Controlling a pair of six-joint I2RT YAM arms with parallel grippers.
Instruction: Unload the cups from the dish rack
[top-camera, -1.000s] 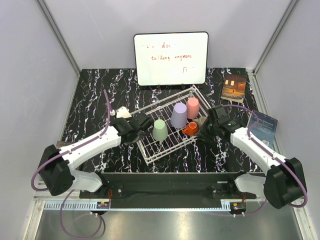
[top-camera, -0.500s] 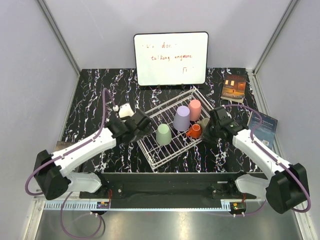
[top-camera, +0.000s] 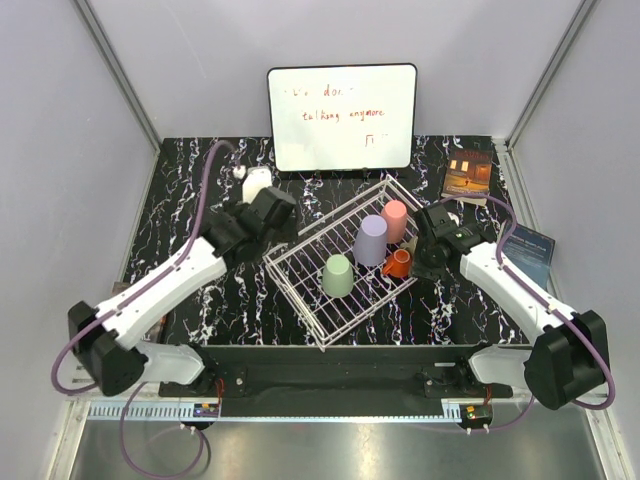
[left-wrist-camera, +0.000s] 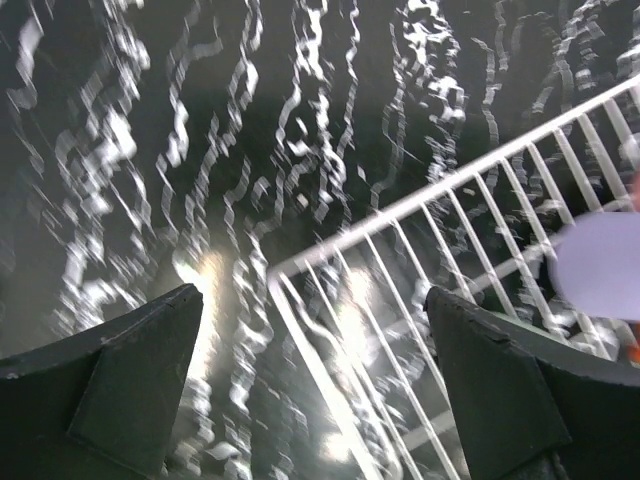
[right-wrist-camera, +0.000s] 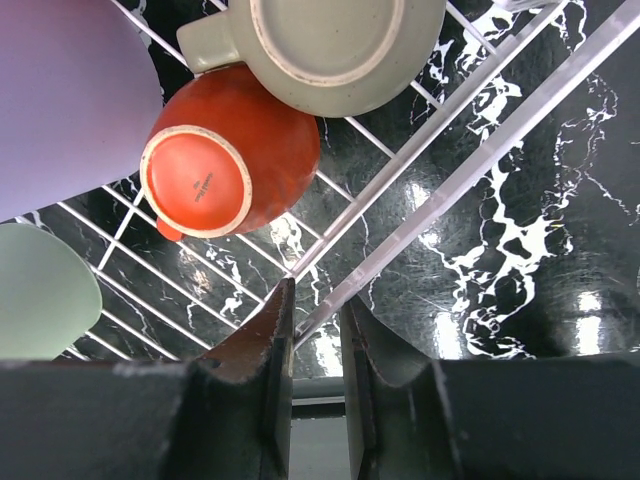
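Pinching the dish rack (top-camera: 295, 303) by one thin rim wire looks like the weak point here. The right gripper (right-wrist-camera: 315, 320) has its fingers drawn together on the rail at about 3 o'clock of the rack in the overhead view. A round wire between flat pads could roll or slip out if the arm pulls or twists, and the rack would then jolt. All the cups sit upside down inside the rack and are loose. The green cup (top-camera: 337, 275) is toward 7 o'clock and the lavender cup (top-camera: 371, 241) is near the middle. The pink cup (top-camera: 394, 221) is at 1 o'clock, and the orange cup (right-wrist-camera: 225, 150) sits just inside the gripped rail, touching the beige-grey cup (right-wrist-camera: 330, 40) beside it. In my judgement any jerk or tilt could topple the taller tumblers or knock the orange one against its neighbour. I cannot tell whether the gripped side is lifted off the table (top-camera: 200, 190). The left gripper (left-wrist-camera: 312, 310) hangs above the rack's 10 o'clock corner with its fingers spread wide and nothing between them but that corner below. If it descends there, a finger could catch in the grid or shove the rack against the other arm's hold. Reaching from that corner for the green cup also means crossing the rail, which it might snag.
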